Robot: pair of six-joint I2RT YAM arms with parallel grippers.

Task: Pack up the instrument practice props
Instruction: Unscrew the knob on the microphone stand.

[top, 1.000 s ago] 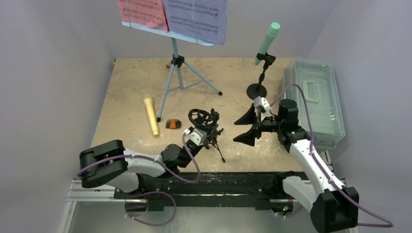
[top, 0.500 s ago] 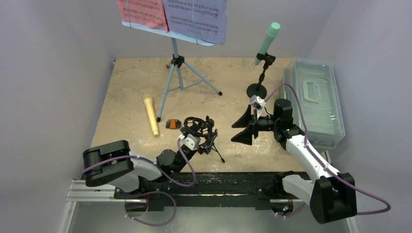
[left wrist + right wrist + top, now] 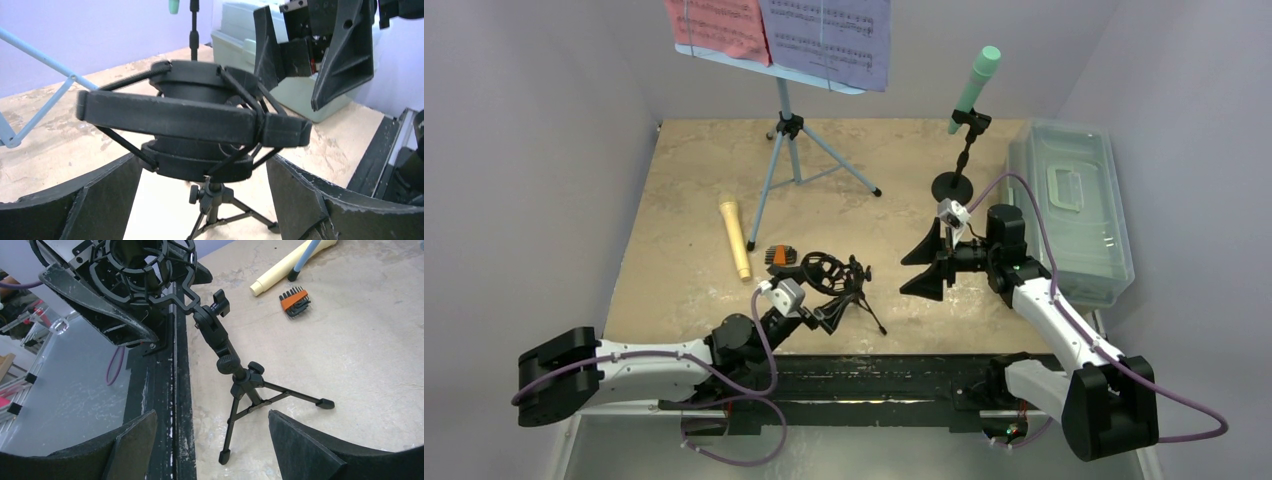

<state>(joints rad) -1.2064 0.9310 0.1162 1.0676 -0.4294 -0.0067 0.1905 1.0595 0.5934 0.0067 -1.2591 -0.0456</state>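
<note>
Lid on, contents unclear, the grey tub (image 3: 1114, 268) stands at right; left gripper (image 3: 204, 172) gapes around the black microphone tripod (image 3: 244, 384), right gripper (image 3: 927, 262) wide, empty.

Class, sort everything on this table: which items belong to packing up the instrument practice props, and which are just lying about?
Props to pack: light-blue music stand, red page, purple page, mint-green microphone, yellow microphone, black shock-mount tripod, round-base mic stand.
Not props: orange bit holder, lidded translucent tub.
</note>
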